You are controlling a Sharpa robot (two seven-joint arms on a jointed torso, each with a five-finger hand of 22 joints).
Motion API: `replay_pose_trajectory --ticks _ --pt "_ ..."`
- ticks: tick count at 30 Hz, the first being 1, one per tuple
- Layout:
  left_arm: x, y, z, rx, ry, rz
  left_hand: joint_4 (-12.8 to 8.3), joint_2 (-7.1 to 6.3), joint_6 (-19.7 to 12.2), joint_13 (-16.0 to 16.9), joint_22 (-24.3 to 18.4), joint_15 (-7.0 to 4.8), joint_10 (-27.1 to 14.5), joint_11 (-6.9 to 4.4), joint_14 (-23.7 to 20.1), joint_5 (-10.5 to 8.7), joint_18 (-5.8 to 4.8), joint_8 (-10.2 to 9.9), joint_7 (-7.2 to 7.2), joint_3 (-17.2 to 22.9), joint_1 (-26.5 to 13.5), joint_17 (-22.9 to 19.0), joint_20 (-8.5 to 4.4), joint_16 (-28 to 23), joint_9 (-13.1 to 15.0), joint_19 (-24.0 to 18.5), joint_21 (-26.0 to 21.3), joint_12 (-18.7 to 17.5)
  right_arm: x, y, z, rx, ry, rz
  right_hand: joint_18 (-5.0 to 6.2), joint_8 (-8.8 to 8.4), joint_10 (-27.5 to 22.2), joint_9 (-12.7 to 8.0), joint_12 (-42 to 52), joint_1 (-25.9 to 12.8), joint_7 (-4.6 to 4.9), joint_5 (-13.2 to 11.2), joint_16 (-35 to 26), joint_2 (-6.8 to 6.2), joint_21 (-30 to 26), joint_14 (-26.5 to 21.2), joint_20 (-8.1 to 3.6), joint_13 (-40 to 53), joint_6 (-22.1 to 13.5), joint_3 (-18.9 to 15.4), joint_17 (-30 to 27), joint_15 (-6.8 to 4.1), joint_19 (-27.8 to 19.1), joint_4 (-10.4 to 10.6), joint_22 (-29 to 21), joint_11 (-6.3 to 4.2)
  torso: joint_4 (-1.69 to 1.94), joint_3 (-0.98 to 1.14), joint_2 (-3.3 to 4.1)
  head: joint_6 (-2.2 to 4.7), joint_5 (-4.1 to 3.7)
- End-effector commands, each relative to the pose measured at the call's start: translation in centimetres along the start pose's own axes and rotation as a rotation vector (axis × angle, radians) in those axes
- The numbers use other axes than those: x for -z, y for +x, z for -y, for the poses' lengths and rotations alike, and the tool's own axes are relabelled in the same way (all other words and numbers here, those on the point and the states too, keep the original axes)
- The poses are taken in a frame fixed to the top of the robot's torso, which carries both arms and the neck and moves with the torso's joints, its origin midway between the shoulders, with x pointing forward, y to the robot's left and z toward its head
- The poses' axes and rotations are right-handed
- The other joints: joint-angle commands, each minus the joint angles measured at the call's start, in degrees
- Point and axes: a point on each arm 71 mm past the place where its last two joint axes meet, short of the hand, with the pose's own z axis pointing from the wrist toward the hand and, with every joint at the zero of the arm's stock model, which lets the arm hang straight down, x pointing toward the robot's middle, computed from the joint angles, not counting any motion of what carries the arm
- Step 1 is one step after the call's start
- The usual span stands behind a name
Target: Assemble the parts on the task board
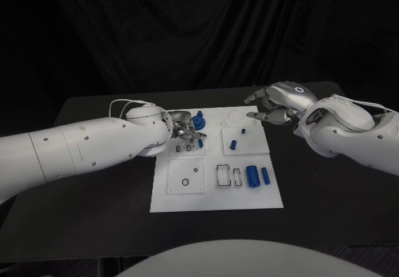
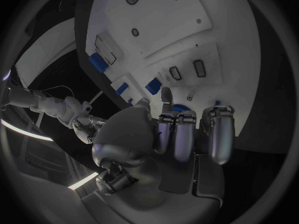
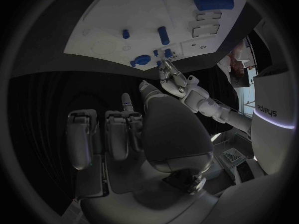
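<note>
Left robot hand point(image 1: 188, 131) sits over the task board point(image 1: 214, 199) far-left corner, fingers curled around a small blue part point(image 1: 198, 122); actual grip unclear. Right robot hand point(image 1: 274, 107) hovers off the far-right corner, fingers curled, holding nothing. Two blue cylinders point(image 1: 258, 175) lie near right on the board, black desk point(image 1: 100, 219) beneath.

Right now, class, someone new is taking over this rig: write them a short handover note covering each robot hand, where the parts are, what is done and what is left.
Left robot hand: low over the far left of the white board, fingers at a small blue block; whether it grips it cannot be told.
Right robot hand: above the board's far right corner, fingers curled, holding nothing visible.
Parts: two blue cylinders lie by the slots at the near right; small blue pieces sit on the middle right plate.
Done: hard to judge.
Left: the loose cylinders look unplaced, and the small block is not yet settled.
</note>
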Motion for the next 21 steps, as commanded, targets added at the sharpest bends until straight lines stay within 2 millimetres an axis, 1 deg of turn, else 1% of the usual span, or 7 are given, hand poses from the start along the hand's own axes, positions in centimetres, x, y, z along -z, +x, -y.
replay_pose_trajectory --ticks 1,3,4,11,16,21 --pt "-0.03 0.03 0.45 -0.002 0.035 0.001 -0.13 0.15 0.18 14.95 5.45 -0.31 5.84 -0.21 5.95 0.66 -0.77 -0.55 -0.03 0.27 0.49 15.07 0.03 0.15 0.1 -0.48 -0.37 0.13 0.02 0.2 0.19 0.002 0.025 -0.018 -0.91 0.24 6.08 -0.07 0.15 -0.48 -0.11 0.3 0.16 0.32 0.2 6.0 0.49 15.1 0.42 -0.12 15.09 0.57 5.94 0.35 15.06 0.41 -0.12 -0.07 -0.04 0.0 0.17" --pt "-0.04 0.07 0.49 -0.004 0.035 -0.003 -0.13 0.15 0.18 14.95 5.45 -0.31 5.84 -0.21 5.95 0.66 -0.77 -0.55 -0.03 0.27 0.49 15.07 0.03 0.15 0.1 -0.48 -0.37 0.13 0.0 0.23 0.2 0.002 0.027 -0.021 -0.91 0.24 6.08 -0.07 0.15 -0.49 -0.11 0.31 0.16 0.33 0.2 6.0 0.49 15.1 0.43 -0.12 15.09 0.57 5.94 0.35 15.06 0.41 -0.13 -0.09 -0.07 0.0 0.2" --pt "-0.04 0.08 0.5 -0.005 0.036 -0.004 -0.13 0.13 0.31 14.95 5.48 -0.31 5.84 -0.22 5.95 0.74 -0.78 -0.59 -0.04 0.3 0.53 15.07 0.03 0.15 0.13 -0.45 -0.36 0.13 0.0 0.24 0.2 0.003 0.027 -0.022 -0.91 0.24 6.08 -0.07 0.15 -0.49 -0.11 0.31 0.16 0.33 0.2 6.0 0.49 15.1 0.43 -0.12 15.09 0.57 5.94 0.35 15.06 0.41 -0.08 -0.13 -0.1 0.0 0.15" --pt "-0.1 0.19 0.58 -0.011 0.033 -0.017 -0.01 0.05 1.3 14.95 5.55 -0.37 5.84 -0.32 5.95 0.83 -0.79 -0.75 -0.19 0.34 0.53 15.07 0.01 0.15 0.29 -0.38 -0.39 0.13 -0.06 0.31 0.15 0.003 0.028 -0.029 -0.91 0.24 6.08 -0.08 0.15 -0.51 -0.1 0.31 0.16 0.34 0.2 6.0 0.5 15.1 0.47 -0.12 15.09 0.58 5.94 0.35 15.06 0.42 0.0 -0.16 -0.15 0.0 0.18" --pt "-0.19 0.27 0.68 -0.014 0.03 -0.024 0.01 0.05 1.47 14.95 5.53 -0.39 5.84 -0.35 5.95 0.82 -0.78 -0.78 -0.22 0.34 0.52 15.07 0.0 0.15 0.31 -0.4 -0.41 0.13 -0.06 0.34 0.15 0.003 0.029 -0.034 -0.91 0.25 6.08 -0.1 0.15 -0.59 -0.08 0.31 0.16 0.38 0.2 6.0 0.52 15.1 0.56 -0.14 15.09 0.59 5.94 0.38 15.06 0.44 -0.03 -0.2 -0.14 0.0 0.32" --pt "-0.25 0.32 0.72 -0.016 0.027 -0.028 0.01 0.05 1.68 14.95 5.59 -0.41 5.84 -0.38 5.95 0.8 -0.79 -0.83 -0.27 0.36 0.52 15.07 -0.02 0.15 0.34 -0.34 -0.39 0.13 -0.03 0.36 0.14 0.003 0.029 -0.038 -0.91 0.25 6.08 -0.12 0.15 -0.7 -0.07 0.31 0.16 0.4 0.2 6.0 0.55 15.1 0.66 -0.17 15.09 0.61 5.94 0.42 15.06 0.45 0.01 -0.19 -0.11 0.0 0.3"
